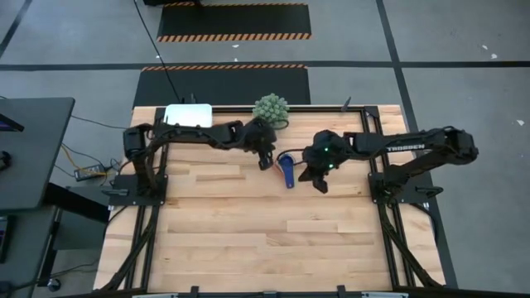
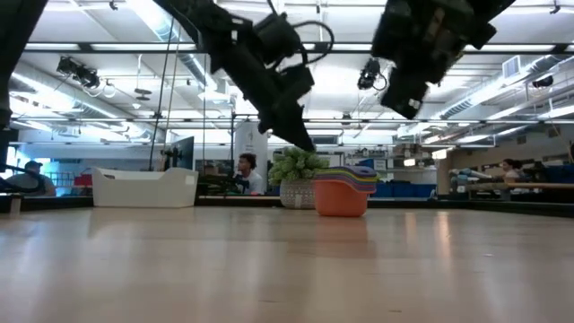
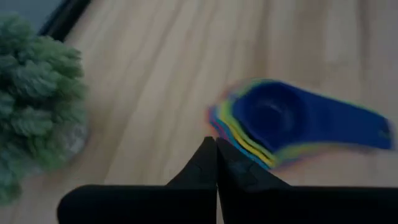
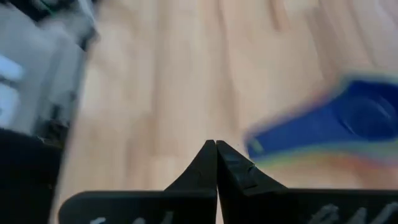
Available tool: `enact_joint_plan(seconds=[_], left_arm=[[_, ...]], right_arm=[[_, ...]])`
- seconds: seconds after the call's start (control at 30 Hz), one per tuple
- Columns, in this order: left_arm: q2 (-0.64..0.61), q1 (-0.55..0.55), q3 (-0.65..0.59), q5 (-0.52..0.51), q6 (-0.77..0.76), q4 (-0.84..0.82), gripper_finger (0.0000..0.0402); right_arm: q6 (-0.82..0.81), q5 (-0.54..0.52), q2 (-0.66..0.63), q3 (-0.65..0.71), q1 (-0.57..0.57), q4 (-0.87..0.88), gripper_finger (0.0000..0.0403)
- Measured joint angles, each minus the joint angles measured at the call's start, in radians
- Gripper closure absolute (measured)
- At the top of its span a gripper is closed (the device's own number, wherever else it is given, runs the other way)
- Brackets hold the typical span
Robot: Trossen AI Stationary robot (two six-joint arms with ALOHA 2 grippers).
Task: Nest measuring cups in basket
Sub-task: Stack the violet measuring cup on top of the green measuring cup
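The measuring cups (image 1: 287, 171) sit nested in one stack on the bare table, blue cup on top (image 3: 273, 118) and orange at the bottom (image 2: 341, 199). Their handles point toward the near edge. My left gripper (image 1: 267, 161) hangs shut just left of the stack and above it (image 2: 305, 144), touching nothing. My right gripper (image 1: 319, 184) is also shut and raised (image 2: 404, 103), to the right of the stack, beside the handles (image 4: 292, 140). The white basket (image 1: 188, 114) stands at the far left edge, apart from the cups.
A green spiky plant (image 1: 270, 108) in a pot stands at the far edge just behind the cups and my left gripper. Bare wood (image 1: 265, 240) stretches across the near half of the table. People and desks show in the room beyond the table.
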State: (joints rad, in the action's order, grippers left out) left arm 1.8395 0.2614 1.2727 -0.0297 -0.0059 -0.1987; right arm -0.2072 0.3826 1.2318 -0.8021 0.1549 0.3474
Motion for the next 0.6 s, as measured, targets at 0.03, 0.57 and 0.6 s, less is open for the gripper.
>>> enact_joint_plan(seconds=[0.03,0.57,0.6], left_arm=[[0.01,0.016,0.0,0.005,0.0,0.031,0.0402],[0.111,0.082,-0.001,0.105,0.049,0.146,0.0402],[0.111,0.081,-0.001,0.106,0.049,0.145,0.0402]], right_arm=[[-0.025,0.005,0.012,0.0,-0.014,-0.056,0.0403],[-0.378,-0.242,0.348,-0.01,-0.137,-0.532,0.0403],[-0.392,-0.272,0.359,-0.026,-0.145,-0.523,0.0403]])
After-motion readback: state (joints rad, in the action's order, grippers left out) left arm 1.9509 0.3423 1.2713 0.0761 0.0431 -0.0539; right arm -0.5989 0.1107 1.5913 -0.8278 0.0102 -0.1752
